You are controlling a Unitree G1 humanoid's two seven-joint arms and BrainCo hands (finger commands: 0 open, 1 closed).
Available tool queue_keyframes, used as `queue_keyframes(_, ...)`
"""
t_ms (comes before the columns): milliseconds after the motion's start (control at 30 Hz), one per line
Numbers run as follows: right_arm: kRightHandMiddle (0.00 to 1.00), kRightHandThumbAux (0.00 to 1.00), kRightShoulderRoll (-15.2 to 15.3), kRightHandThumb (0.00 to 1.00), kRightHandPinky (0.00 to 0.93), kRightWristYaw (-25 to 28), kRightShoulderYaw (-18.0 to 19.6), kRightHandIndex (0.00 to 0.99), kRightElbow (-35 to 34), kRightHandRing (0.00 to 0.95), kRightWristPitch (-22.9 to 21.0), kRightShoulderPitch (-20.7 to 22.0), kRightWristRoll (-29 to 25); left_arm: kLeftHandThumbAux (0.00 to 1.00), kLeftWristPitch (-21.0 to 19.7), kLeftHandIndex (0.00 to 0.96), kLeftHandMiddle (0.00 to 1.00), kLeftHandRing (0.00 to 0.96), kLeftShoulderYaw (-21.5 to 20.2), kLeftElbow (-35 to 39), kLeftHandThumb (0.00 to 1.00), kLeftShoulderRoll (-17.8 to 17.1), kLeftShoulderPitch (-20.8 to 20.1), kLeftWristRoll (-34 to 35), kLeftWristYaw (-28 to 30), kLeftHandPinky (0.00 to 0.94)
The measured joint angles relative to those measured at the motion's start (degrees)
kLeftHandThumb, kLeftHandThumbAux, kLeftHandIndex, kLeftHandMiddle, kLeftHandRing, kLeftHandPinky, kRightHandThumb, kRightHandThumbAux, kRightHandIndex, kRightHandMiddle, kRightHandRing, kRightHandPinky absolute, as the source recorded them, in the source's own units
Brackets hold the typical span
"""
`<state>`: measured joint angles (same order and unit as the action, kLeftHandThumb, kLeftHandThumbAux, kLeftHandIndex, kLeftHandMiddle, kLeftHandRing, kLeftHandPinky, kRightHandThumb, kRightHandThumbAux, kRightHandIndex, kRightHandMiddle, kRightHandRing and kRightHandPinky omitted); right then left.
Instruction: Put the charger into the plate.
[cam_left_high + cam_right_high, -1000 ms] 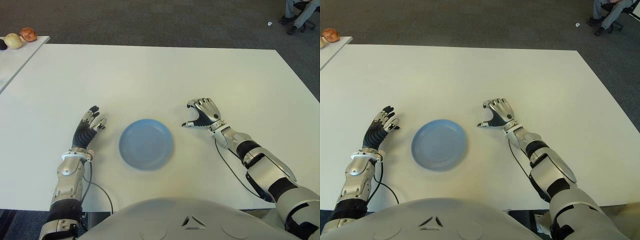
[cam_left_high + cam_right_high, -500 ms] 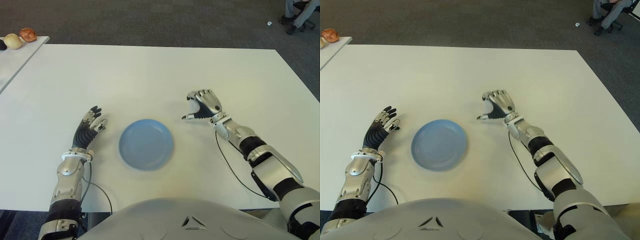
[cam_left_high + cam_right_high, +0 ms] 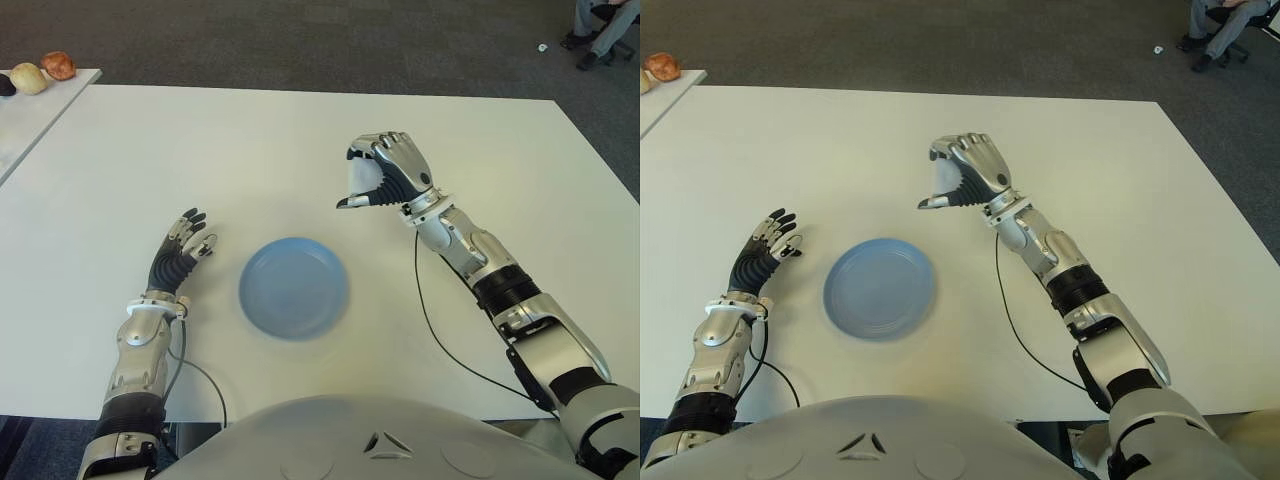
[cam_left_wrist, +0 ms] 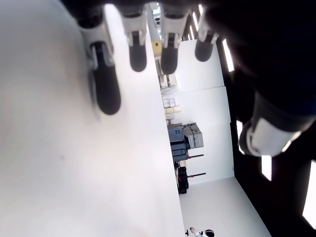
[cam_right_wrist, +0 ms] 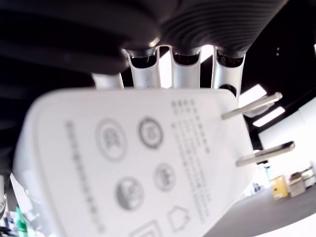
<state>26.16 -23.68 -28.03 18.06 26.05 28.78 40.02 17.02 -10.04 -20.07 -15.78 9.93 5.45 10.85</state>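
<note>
My right hand is raised above the white table, behind and to the right of the blue plate. Its fingers are curled around a white charger. The right wrist view shows the charger close up, with printed marks on its face and two metal prongs sticking out, gripped by the fingers. The plate lies flat near the front of the table with nothing on it. My left hand shows left of the plate, fingers stretched out and holding nothing.
A second white table at the far left carries a few round food items. A person's legs and a chair show at the far right on dark carpet. A cable trails from my right forearm across the table.
My right hand has lifted off the table with the charger and moved back and slightly left, higher than before. The left hand and the plate have stayed put.
</note>
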Motion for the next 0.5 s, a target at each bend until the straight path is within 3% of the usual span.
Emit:
queue_keyframes(233, 0.894, 0.884, -5.45, 0.004, 0.88, 13.18, 0.05, 0.787, -16.06, 0.885, -7.41, -4.37, -1.49, 0.579, -0.65, 0.026, 0.094, 0.093, -0.14, -3.54, 0.0, 1.18, -2.98, 0.33, -0.88, 0.11)
queue_keyframes(500, 0.887, 0.88, -10.03, 0.05, 0.875, 22.43, 0.28, 0.78, -22.33, 0.878, -13.12, -4.91, -1.67, 0.57, -0.7, 0.018, 0.084, 0.083, -0.15, -5.1, 0.0, 2.28, -4.65, 0.42, -1.1, 0.111)
